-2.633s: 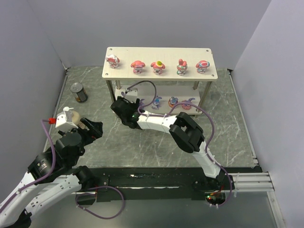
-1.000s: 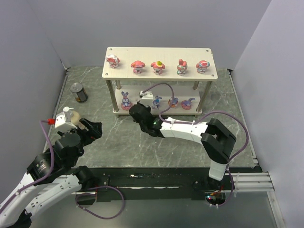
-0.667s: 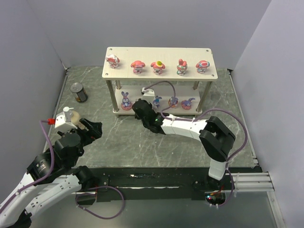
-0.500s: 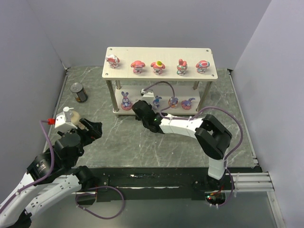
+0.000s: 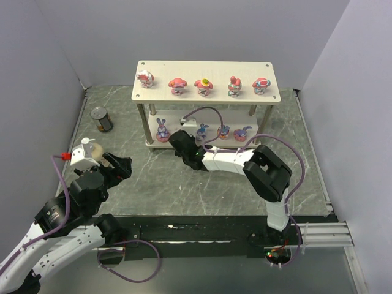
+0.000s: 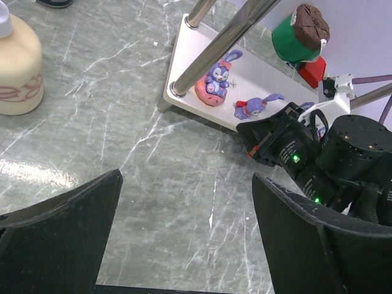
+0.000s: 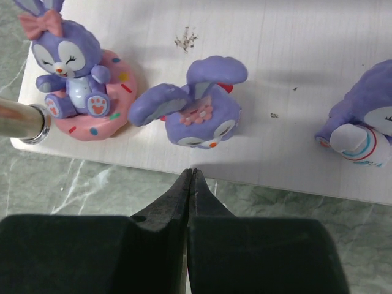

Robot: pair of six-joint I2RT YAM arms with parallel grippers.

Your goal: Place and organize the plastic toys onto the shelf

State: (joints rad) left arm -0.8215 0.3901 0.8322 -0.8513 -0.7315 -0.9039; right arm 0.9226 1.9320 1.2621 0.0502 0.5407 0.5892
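The right hand [image 7: 191, 182], pinched fully shut and empty, sits just off the front edge of the shelf [image 7: 318, 67], level with its lower board. It points at a purple rabbit toy [image 7: 191, 116] lying tipped over beside an upright rabbit [image 7: 72, 82] on a pink ring. The left hand [image 6: 187, 184] hangs wide open and empty over the bench [image 6: 153, 184]. With five pink toys [image 5: 204, 86] lining the top tier, the step looks like tidying: next the right hand must open and stand the fallen rabbit up.

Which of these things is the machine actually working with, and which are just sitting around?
Part of the job:
- the pink toys on the top board
- the purple rabbit toys on the lower board
- the shelf

Just lying about:
- the dark tin can
- the beige pump bottle
Both stand left of the shelf.
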